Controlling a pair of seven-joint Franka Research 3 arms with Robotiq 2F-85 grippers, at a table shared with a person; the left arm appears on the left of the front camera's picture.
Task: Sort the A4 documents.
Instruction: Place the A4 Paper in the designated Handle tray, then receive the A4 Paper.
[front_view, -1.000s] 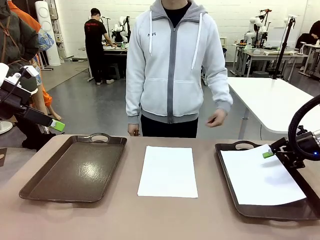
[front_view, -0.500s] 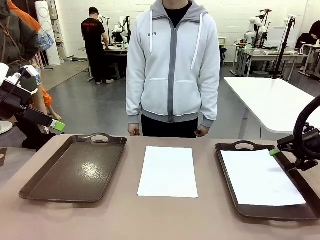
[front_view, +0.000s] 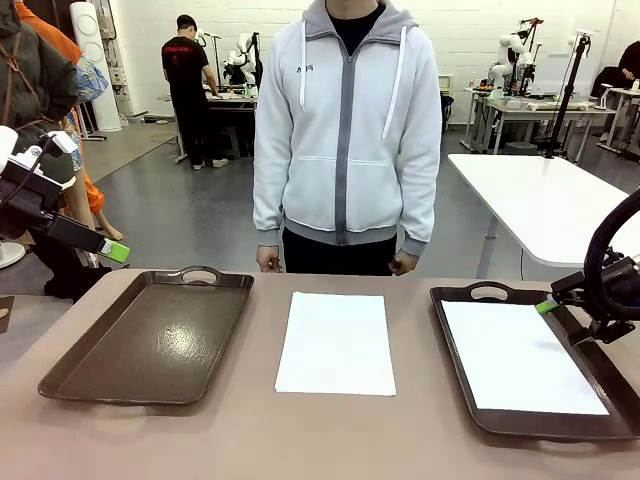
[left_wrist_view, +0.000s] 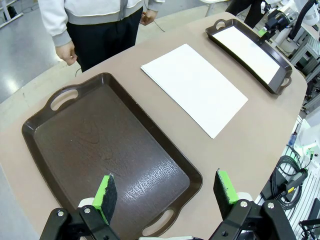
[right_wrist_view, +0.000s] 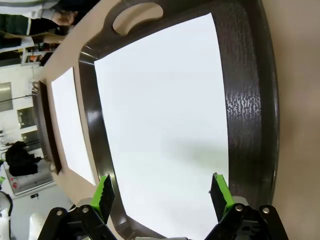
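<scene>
**Two A4 sheets: one in a tray, one on the table**

So here's what we've got. One A4 sheet lies flat in the right tray, lower right of the front view. The second A4 sheet sits dead centre on the tan table, between the two dark brown trays and touching neither. The left tray is at lower left.

We see the right gripper hanging over the trayed sheet with its green pads spread wide and nothing between them. The left gripper is the same deal, jaws wide and gripping nothing, above the near end of the left tray.

A person in a light grey zip hoodie stands at top centre, hands down by the table's far edge.
</scene>
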